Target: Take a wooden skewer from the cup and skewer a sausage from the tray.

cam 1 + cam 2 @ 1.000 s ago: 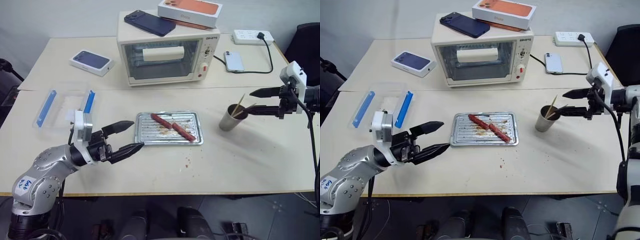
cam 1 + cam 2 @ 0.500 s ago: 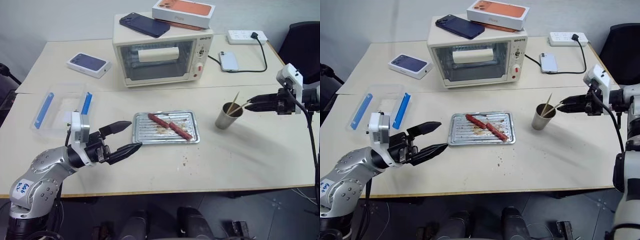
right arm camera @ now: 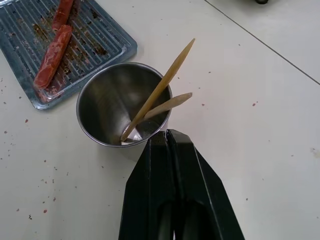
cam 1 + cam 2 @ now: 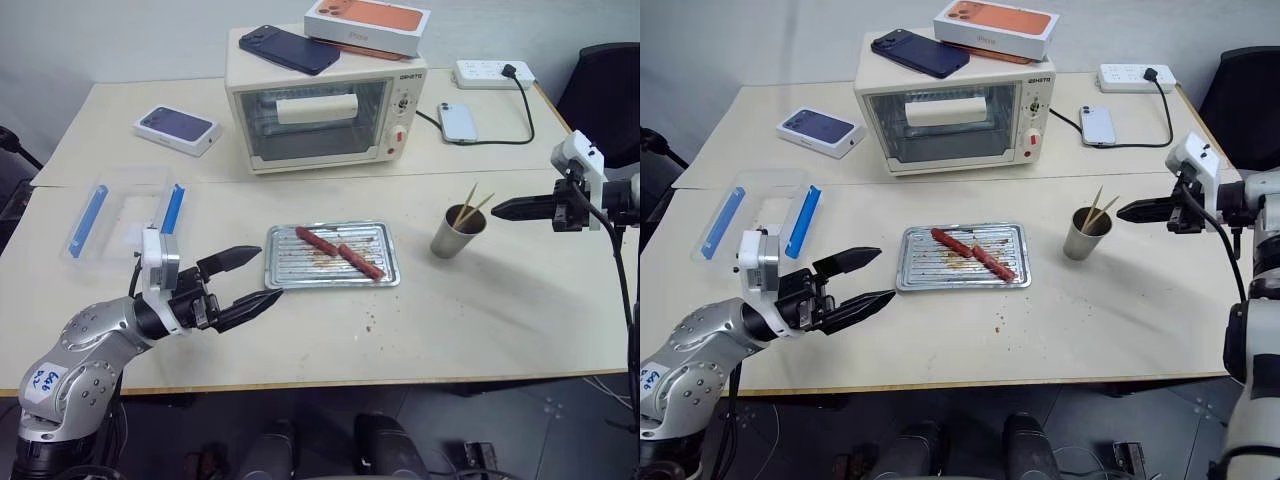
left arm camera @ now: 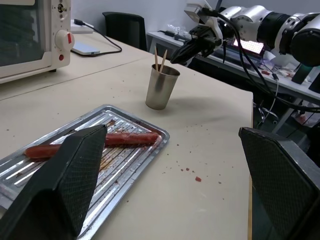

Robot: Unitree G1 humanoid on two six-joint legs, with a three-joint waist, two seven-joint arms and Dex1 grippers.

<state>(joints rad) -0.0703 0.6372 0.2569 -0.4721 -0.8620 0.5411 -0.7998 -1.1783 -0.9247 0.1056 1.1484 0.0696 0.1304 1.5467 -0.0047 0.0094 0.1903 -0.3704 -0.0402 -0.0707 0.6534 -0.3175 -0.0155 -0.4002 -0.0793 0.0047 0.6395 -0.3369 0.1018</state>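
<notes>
The jaws of the right gripper (image 3: 167, 136) are pressed together with nothing between them, tips just short of the cup (image 3: 123, 104) near the table's right edge, where two wooden skewers (image 3: 159, 90) lean untouched against its rim. The skewer pick looks missed, so I judge the jaws must part and close around a stick. The left gripper (image 4: 252, 277), jaws spread, hovers near the front edge beside the tray (image 4: 382, 232) holding the sausage (image 4: 361, 261); the skewers' lower ends are hard to make out in the cup.

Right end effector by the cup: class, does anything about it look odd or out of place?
Yes. The right end effector is shut on nothing: its tips sit just outside the cup rim, while both skewers lean untouched inside. The grasp looks missed.
</notes>
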